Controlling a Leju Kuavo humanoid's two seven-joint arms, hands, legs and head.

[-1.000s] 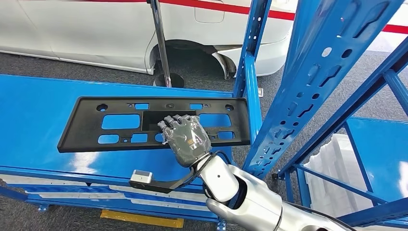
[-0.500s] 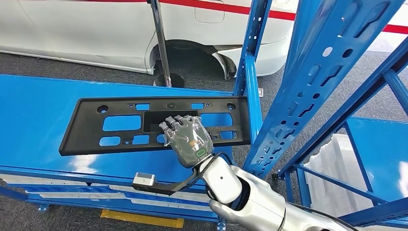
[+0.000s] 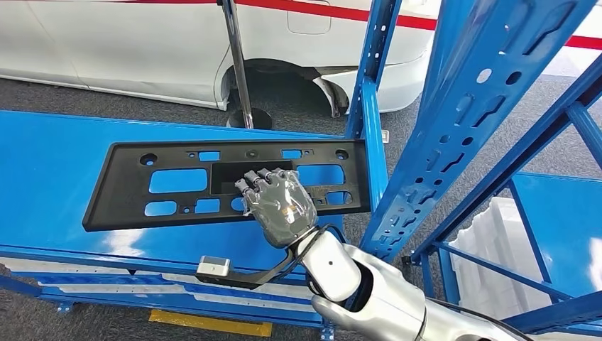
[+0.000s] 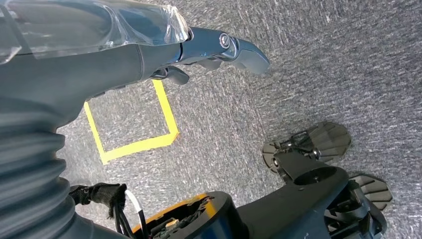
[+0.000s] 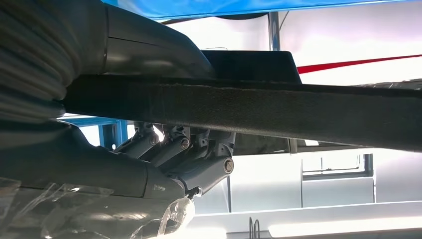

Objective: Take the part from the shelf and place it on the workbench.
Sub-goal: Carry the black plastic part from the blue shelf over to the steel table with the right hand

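Fingers (image 3: pixel 257 182) of the right hand (image 3: pixel 282 208) grasp the long black plastic panel with rectangular cut-outs (image 3: pixel 170 182) at its near edge, over the blue metal shelf (image 3: pixel 50 163). The left hand (image 4: pixel 149 55) hangs above grey carpet (image 4: pixel 318 59), its fingers loosely parted, holding nothing.

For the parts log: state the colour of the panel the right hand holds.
Black, with blue shelf showing through its cut-outs. The panel in the right hand shows best in the head view.
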